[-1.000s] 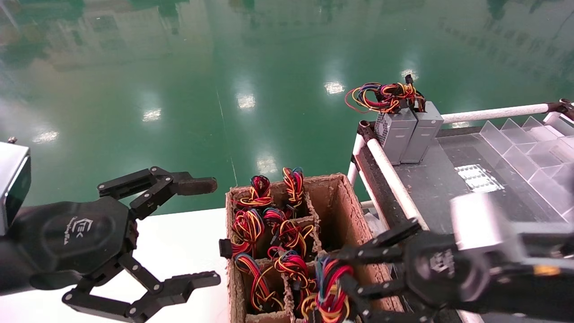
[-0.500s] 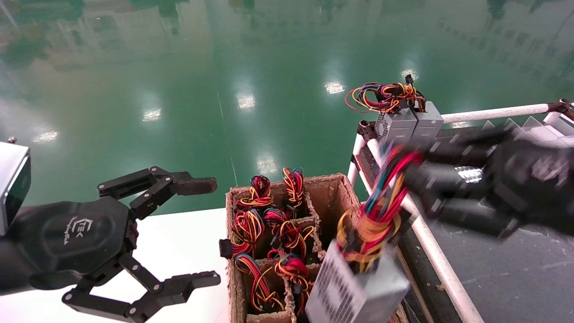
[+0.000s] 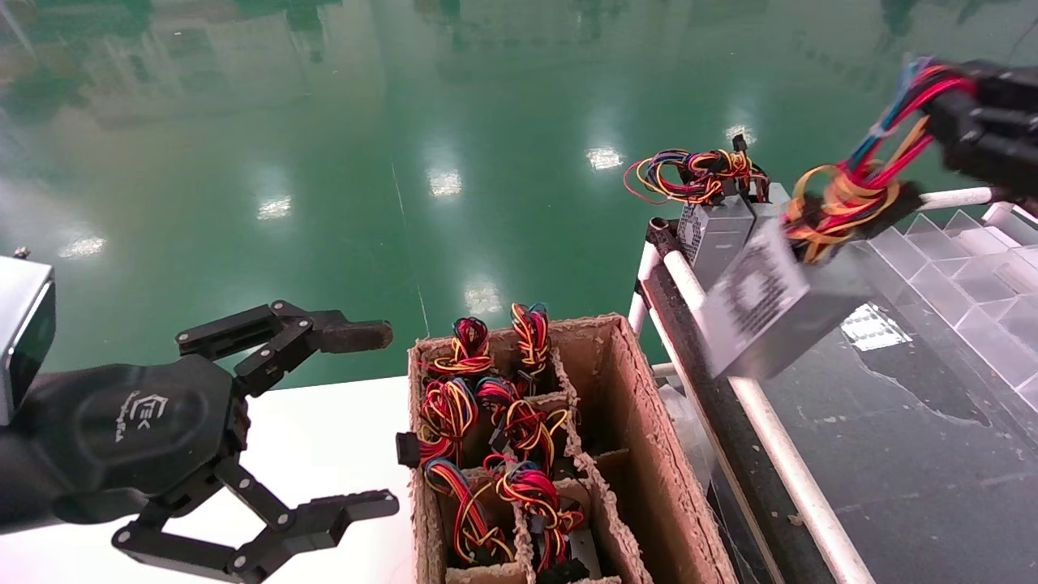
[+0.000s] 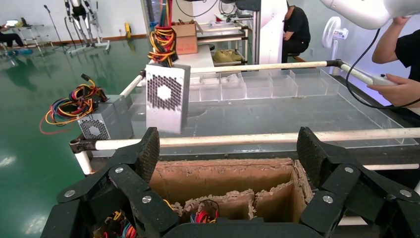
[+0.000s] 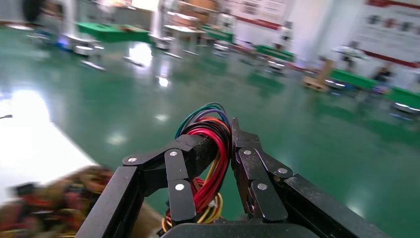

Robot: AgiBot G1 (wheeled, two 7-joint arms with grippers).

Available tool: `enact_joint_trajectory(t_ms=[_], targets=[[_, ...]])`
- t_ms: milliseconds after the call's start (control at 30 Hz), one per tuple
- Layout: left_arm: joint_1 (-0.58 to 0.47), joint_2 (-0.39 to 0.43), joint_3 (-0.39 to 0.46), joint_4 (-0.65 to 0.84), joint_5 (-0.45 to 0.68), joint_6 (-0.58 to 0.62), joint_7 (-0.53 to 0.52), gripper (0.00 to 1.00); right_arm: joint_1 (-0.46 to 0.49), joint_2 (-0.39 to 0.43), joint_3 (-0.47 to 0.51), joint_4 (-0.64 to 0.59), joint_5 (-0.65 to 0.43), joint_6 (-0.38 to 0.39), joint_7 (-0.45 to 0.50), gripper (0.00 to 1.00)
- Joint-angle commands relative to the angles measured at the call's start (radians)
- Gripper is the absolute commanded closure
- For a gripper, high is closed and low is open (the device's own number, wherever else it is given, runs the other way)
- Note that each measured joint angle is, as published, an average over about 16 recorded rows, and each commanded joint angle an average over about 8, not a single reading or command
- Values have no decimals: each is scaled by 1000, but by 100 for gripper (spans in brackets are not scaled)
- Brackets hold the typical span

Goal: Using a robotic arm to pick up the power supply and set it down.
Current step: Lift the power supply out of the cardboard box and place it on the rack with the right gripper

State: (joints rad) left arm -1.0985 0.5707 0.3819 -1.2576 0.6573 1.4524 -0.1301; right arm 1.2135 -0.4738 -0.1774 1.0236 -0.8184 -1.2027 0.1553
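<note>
My right gripper (image 3: 945, 97) is up high at the far right, fingers pinched tight on the wire loop (image 3: 859, 182) of the power supply (image 3: 766, 304). In the right wrist view my two black fingers (image 5: 198, 153) are closed on that red, yellow, blue and green bundle (image 5: 210, 148), wires squeezed between the pads and bulging out above them. The grey box hangs below my fingers by its wires, tilted, vented perforated end face turned toward the head camera. It's in the air, touching nothing, over the near-left edge of the dark tray table (image 3: 908, 454) and its white rail (image 3: 778, 454).

Just beyond the hanging box, two more grey power supplies (image 3: 722, 231) stand side by side at the table's far-left corner, with a sprawling orange, yellow and blue wire tangle (image 3: 689, 174) on top. Clear plastic dividers (image 3: 965, 276) sit on the table below my right gripper.

Well below and to the left of my right fingers is the cardboard divider box (image 3: 624, 422), wire-looped units (image 3: 454, 405) standing in its left cells, cells along its right side open.

My left gripper (image 3: 357, 422) is parked at the near left over the white surface (image 3: 324, 438), fingers spread wide, holding nothing. In the left wrist view those fingertips (image 4: 148, 148) frame the cardboard box (image 4: 223, 178), with the hanging power supply (image 4: 166, 96) beyond them above the rail (image 4: 257, 139).
</note>
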Motion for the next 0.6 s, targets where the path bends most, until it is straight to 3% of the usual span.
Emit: enact_joint_trajectory(t_ms=[33, 400, 600], targets=[[0, 0, 0, 0, 0, 0, 0, 0, 19, 0, -2, -45, -25, 22, -13, 100], [0, 0, 0, 0, 0, 0, 0, 0, 202, -96, -87, -408, -200, 63, -128, 100], [0, 0, 0, 0, 0, 0, 0, 0, 335, -193, -141, -639, -308, 181, -171, 100]])
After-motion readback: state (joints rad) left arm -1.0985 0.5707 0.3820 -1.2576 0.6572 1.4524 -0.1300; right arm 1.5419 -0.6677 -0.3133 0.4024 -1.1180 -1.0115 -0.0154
